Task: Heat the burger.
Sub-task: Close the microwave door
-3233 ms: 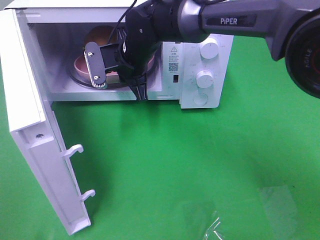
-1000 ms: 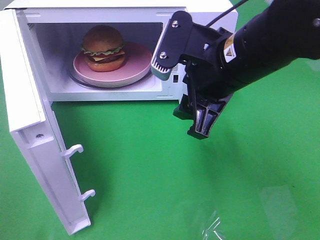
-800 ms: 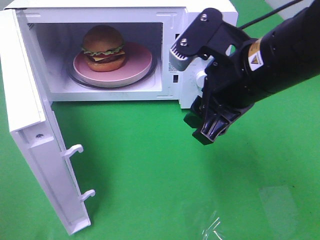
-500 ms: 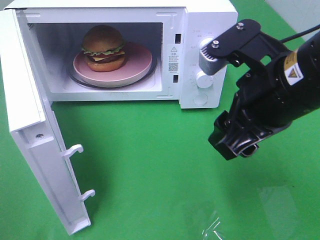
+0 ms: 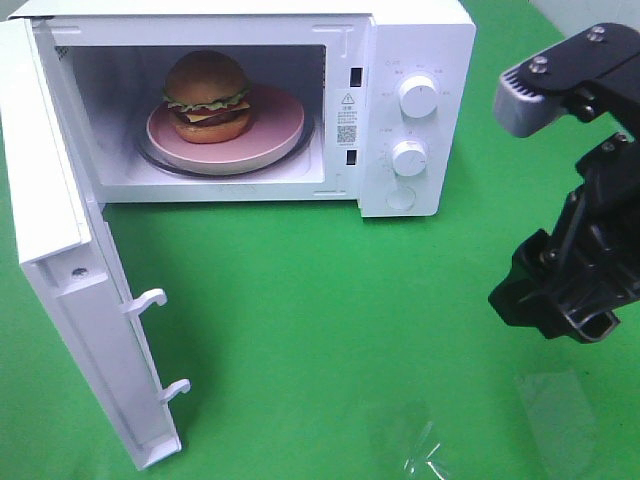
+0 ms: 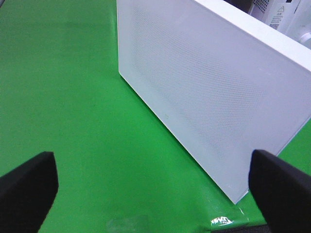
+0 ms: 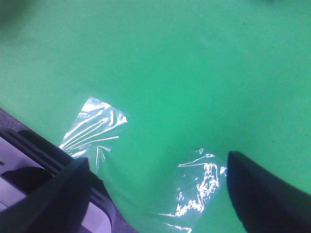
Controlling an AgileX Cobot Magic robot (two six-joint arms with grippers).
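Two wide-open, empty grippers: the right gripper [image 7: 160, 190] has drawn well back from the white microwave oven [image 5: 420, 40], leaving the round golden-bun burger [image 5: 207, 96] on a round pink plate [image 5: 278, 128] inside; the left gripper [image 6: 146, 190] faces the oven's open white door [image 6: 204, 87], likely next to shut.

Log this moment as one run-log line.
burger: on pink plate inside microwave | door: open | left gripper: open, empty, by door | right gripper: open, empty, over green table | next: close door
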